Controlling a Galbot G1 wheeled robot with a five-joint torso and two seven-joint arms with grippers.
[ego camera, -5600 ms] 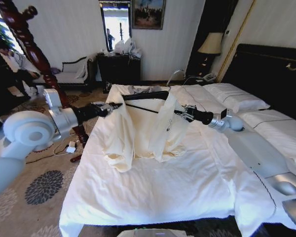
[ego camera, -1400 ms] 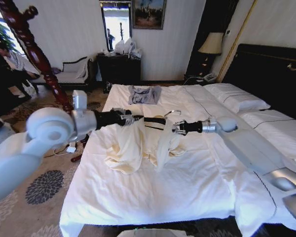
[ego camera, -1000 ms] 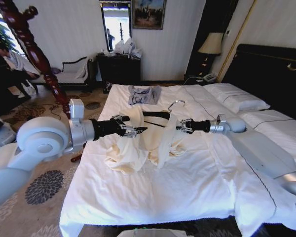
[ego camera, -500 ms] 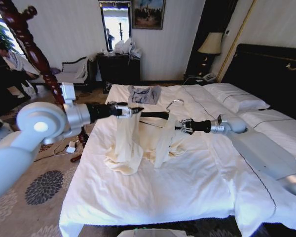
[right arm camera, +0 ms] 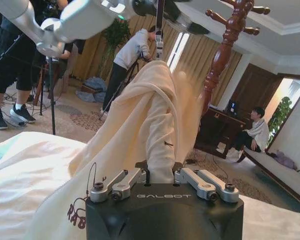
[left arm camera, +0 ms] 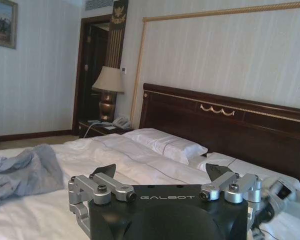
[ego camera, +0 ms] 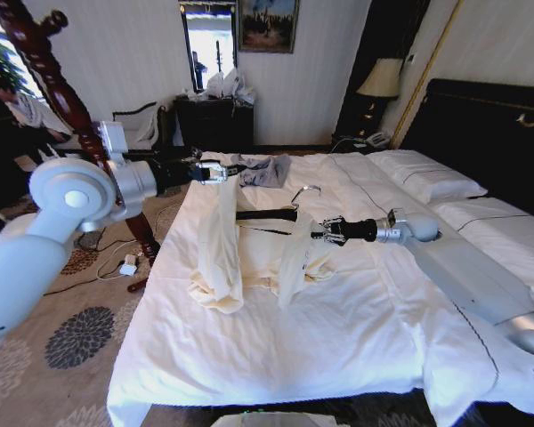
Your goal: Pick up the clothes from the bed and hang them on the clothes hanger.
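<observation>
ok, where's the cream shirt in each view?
Head view: cream shirt mid-picture on the bed, one part hanging below the left hand, another at the right hand.
Left wrist view: faces away, across the bed toward the headboard.
Right wrist view: centre, rising from the right hand.
Shared landmark: the bed's white sheet.

walls: pale striped | floor: patterned carpet (ego camera: 71, 334) | lamp (ego camera: 380, 80) | dark dresser (ego camera: 215, 123)
</observation>
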